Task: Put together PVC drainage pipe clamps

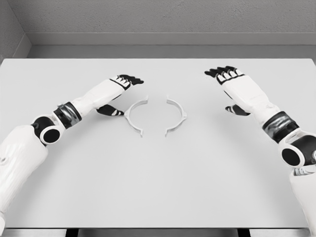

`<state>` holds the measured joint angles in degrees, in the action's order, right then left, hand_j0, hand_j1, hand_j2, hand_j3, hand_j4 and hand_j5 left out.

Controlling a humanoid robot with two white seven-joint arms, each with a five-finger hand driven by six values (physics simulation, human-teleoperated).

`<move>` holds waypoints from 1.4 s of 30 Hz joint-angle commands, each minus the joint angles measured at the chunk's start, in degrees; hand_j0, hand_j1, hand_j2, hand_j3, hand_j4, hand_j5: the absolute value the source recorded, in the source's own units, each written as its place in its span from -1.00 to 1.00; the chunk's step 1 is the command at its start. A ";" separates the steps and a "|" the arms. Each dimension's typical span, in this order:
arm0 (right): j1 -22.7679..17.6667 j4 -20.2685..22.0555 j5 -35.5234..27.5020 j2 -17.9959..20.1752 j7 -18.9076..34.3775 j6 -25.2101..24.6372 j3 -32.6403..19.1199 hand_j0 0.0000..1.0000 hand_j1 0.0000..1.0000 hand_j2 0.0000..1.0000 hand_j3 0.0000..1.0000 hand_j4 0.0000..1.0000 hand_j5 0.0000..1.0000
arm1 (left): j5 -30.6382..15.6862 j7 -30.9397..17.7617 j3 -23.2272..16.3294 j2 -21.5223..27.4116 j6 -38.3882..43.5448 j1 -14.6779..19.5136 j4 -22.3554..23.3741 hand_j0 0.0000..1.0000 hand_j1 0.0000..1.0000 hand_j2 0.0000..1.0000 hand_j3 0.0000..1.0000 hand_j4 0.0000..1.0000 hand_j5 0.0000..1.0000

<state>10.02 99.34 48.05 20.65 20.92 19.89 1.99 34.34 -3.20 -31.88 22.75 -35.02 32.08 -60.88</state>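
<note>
Two clamp halves lie apart on the table between the empty, flat-fingered left robot hand and right robot hand.

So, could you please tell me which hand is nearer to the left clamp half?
Left. The left hand hovers just beside the left clamp half, up-left of it; the right hand is far off, beyond the right clamp half.

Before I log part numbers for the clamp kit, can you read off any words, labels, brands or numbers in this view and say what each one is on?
None: no text, number or sign can be read anywhere.
Left clamp half: plain white, no marking.
Right clamp half: plain white, no marking.
Left robot hand and right robot hand: no lettering.
Table: blank.
</note>
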 commanded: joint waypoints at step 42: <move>-4.05 -3.36 -9.90 4.49 14.08 15.11 -15.79 1.00 1.00 1.00 1.00 1.00 1.00 | -0.07 0.04 0.41 -2.44 0.02 -1.23 -3.37 1.00 1.00 1.00 1.00 1.00 1.00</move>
<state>5.98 95.95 38.52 25.11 35.03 35.17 -13.79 34.69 -3.20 -31.56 20.23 -35.01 30.85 -64.24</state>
